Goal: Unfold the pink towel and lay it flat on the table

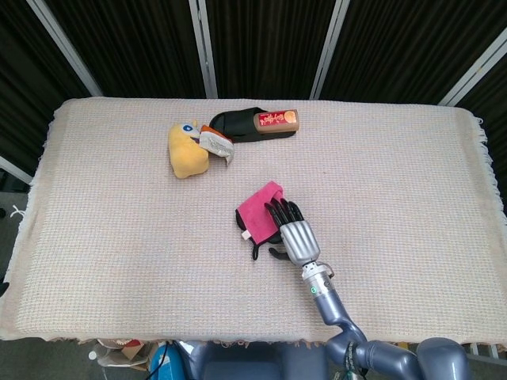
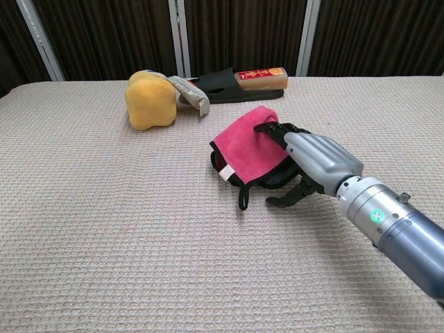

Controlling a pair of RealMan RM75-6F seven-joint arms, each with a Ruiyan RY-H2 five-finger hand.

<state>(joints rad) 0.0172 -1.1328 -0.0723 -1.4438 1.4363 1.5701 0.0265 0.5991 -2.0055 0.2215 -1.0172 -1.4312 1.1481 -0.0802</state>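
Pink towel (image 1: 261,209), a folded square of fuzzy cloth with a small white tag (image 2: 227,173) at its near corner, lies near the middle of the table (image 1: 111,229), which is covered by a cream waffle-weave cloth. It sits on top of a black pad-like item (image 2: 272,179) with a black loop (image 2: 243,196) poking out toward the front edge; only the dark rim and loop show from under the pink fabric. The towel is still folded, not spread flat.

The right robot hand (image 1: 290,231), grey-backed with black fingers (image 2: 272,129), rests palm-down on the right half of the towel, the fingers laid over the pink surface and pointing toward the far side of the table. Its thumb (image 2: 286,199) reaches down beside the black pad at the towel's near right edge. The robot hand is not pinching fabric, only resting on it. The silver forearm (image 2: 395,229) runs back toward the lower right.

The left robot hand does not appear in either view.

Toward the far side of the table, well apart from the towel, a yellow plush toy (image 1: 187,150) lies beside a black slipper (image 1: 240,124), with an orange tube-shaped package (image 1: 276,120) resting on the slipper
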